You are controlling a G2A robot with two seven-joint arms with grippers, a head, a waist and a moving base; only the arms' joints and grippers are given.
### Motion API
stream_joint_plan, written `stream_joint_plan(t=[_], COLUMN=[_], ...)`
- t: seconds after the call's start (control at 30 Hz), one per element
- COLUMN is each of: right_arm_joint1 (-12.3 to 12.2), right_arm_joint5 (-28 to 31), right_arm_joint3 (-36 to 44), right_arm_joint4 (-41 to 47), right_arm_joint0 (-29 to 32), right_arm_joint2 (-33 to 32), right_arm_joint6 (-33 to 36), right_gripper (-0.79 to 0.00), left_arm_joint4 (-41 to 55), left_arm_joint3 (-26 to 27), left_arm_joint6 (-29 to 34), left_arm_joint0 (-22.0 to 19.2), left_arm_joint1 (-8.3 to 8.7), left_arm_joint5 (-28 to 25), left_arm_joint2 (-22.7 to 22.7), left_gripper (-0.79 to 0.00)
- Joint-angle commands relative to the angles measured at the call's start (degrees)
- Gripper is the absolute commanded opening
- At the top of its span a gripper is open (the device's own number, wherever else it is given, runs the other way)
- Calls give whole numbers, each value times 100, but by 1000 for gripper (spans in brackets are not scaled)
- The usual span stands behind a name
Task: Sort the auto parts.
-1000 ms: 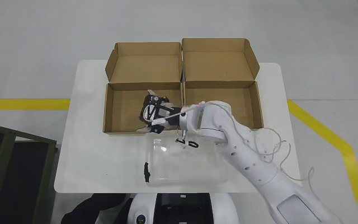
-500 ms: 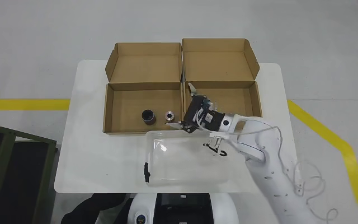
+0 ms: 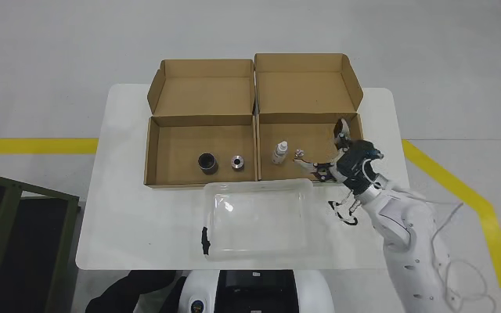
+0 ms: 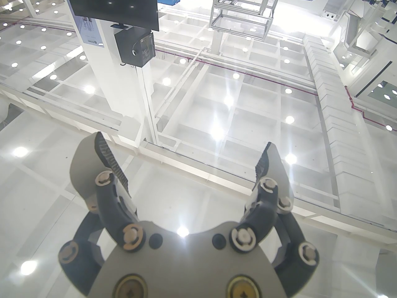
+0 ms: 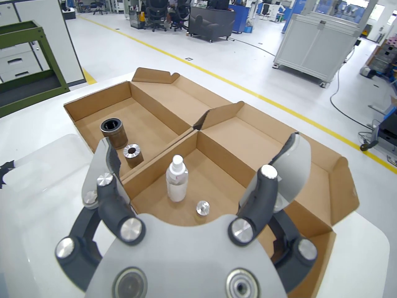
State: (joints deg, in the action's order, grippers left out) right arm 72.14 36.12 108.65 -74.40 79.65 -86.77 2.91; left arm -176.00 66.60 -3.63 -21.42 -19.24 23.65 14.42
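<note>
Two open cardboard boxes stand side by side. The left box (image 3: 168, 152) holds a dark cylindrical bearing (image 3: 207, 162) and a short metal bushing (image 3: 237, 163). In the right box (image 3: 344, 117) a small white spray bottle (image 3: 279, 152) stands upright, with a small round metal cap (image 5: 202, 208) beside it. My right gripper (image 3: 322, 147) hovers over the right box, open and holding nothing, a little way from the bottle (image 5: 176, 182). My left gripper (image 4: 186, 153) points up at the ceiling, open and bare.
A clear plastic tray (image 3: 213, 190) lies in front of the boxes on the white table (image 3: 117, 203). A small black piece (image 3: 205, 239) sits at the tray's left edge. Both box lids stand open at the far side.
My right gripper has swung from over the left box across to the right box. The bearing and bushing it covered now show, and the bottle stands free in the right box.
</note>
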Motion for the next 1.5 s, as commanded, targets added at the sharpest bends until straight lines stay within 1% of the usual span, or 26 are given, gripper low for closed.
stream_joint_plan(t=[0.0, 0.2, 0.43, 0.7, 0.87, 1.47], right_arm_joint1=[-28, -94, -147, -200, -221, -225], right_arm_joint5=[10, 96, 133, 177, 202, 198], right_arm_joint3=[15, 39, 164, 249, 211, 199], right_arm_joint4=[-60, -92, -118, -176, -135, -122], right_arm_joint0=[214, 878, 1489, 2101, 2258, 2264], right_arm_joint2=[-209, -679, -1077, -1534, -1643, -1654], right_arm_joint6=[-233, -822, -1316, -1581, -1676, -1690], right_gripper=[0, 0, 0, 0, 0, -1], left_arm_joint4=[0, 0, 0, 0, 0, 0], left_arm_joint3=[0, 0, 0, 0, 0, 0], left_arm_joint6=[0, 0, 0, 0, 0, 0], left_arm_joint0=[0, 0, 0, 0, 0, 0], left_arm_joint1=[0, 0, 0, 0, 0, 0], left_arm_joint5=[0, 0, 0, 0, 0, 0], left_arm_joint2=[0, 0, 0, 0, 0, 0], left_gripper=[0, 0, 0, 0, 0, -1])
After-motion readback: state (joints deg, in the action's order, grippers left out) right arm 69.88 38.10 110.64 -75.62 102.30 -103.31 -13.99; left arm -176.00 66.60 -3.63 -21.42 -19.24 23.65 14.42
